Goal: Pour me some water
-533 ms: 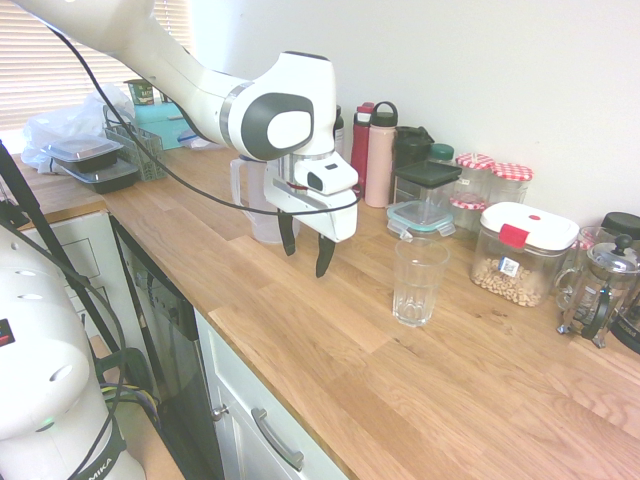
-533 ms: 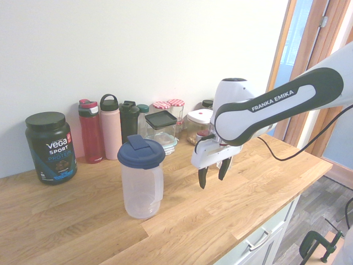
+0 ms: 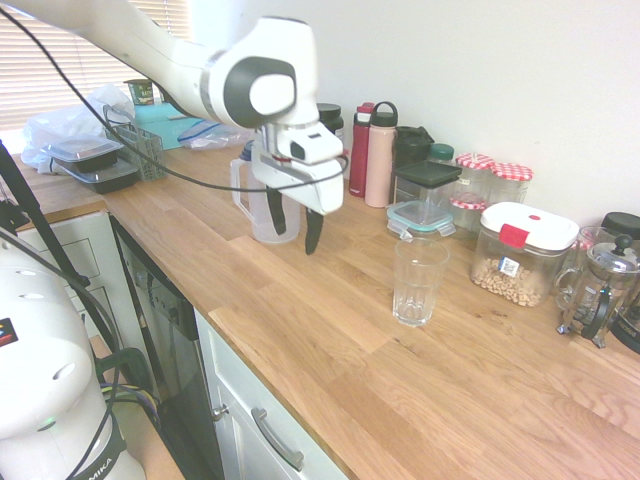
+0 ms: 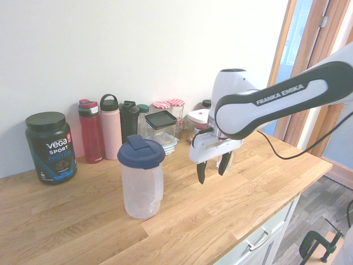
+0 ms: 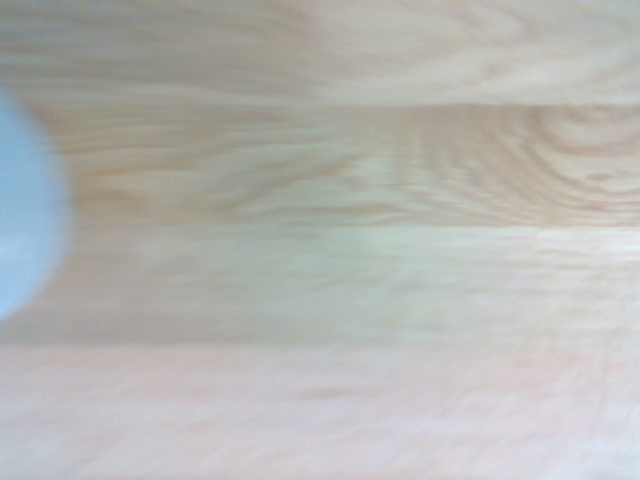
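Observation:
A clear plastic pitcher [image 4: 142,179] with a dark blue lid stands on the wooden counter [image 3: 330,330]; in the first exterior view the pitcher [image 3: 250,200] is partly hidden behind my hand. An empty ribbed drinking glass [image 3: 418,280] stands further right on the counter. My gripper [image 3: 295,225] hangs open well above the wood, between the two and close beside the pitcher, with nothing between its fingers. From the other side the gripper [image 4: 212,169] sits to the pitcher's right, with a gap between them. The blurred wrist view shows bare wood and a pale blue blob [image 5: 20,200] at one edge.
Along the back wall stand a red bottle [image 4: 90,132], a pink bottle [image 4: 111,126], a black shaker, lidded jars and storage boxes [image 3: 520,250]. A French press [image 3: 598,290] is at the far right, a black Vega tub [image 4: 51,147] at the far end. The counter's front edge [image 3: 260,375] runs above the drawers.
My gripper has moved away from the glass and toward the pitcher, staying open and rising a little. Pitcher and glass have not moved.

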